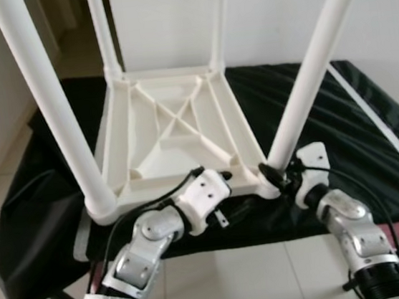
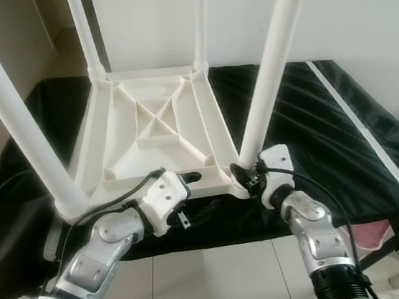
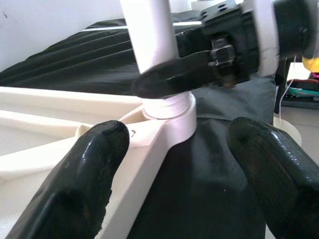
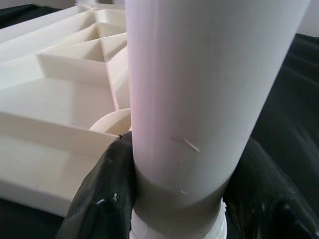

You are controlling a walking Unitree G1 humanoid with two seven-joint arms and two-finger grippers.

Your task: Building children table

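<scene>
Right wrist view has the right gripper (image 4: 174, 209) clenched on the near-right leg (image 1: 307, 79) at its socket in the upturned tabletop (image 1: 176, 134), left gripper (image 3: 184, 164) released alongside; next, likely twisting it home.

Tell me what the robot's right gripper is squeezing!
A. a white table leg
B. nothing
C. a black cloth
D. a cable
A: the right gripper has its black fingers closed around the base of the white table leg at the upturned tabletop's corner.
</scene>
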